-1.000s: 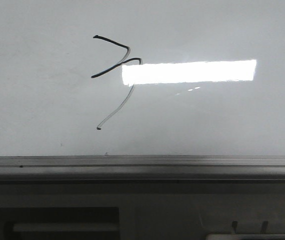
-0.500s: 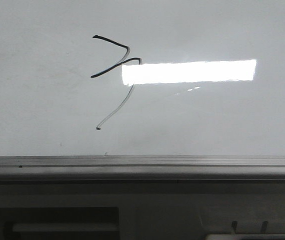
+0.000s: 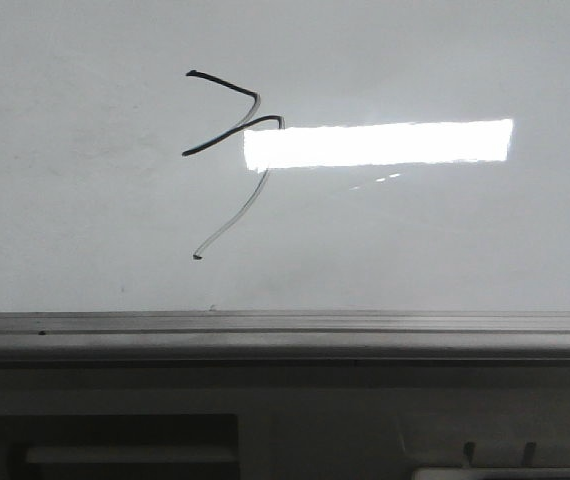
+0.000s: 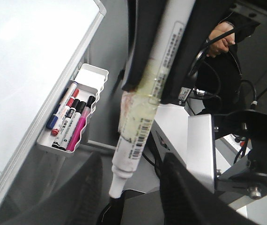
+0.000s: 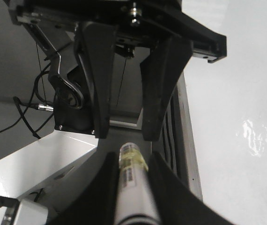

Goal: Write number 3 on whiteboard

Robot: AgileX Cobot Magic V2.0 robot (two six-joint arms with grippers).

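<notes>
Nothing moved; number 3 [image 3: 230, 150] marks whiteboard [image 3: 415, 240].

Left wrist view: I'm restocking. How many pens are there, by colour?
Blue pen: 1
Red pen: 1
Black pens: 2, packed tight, so less sure
Pink pen: 1
White pen, held by the right gripper: 1
Total: 6
</notes>
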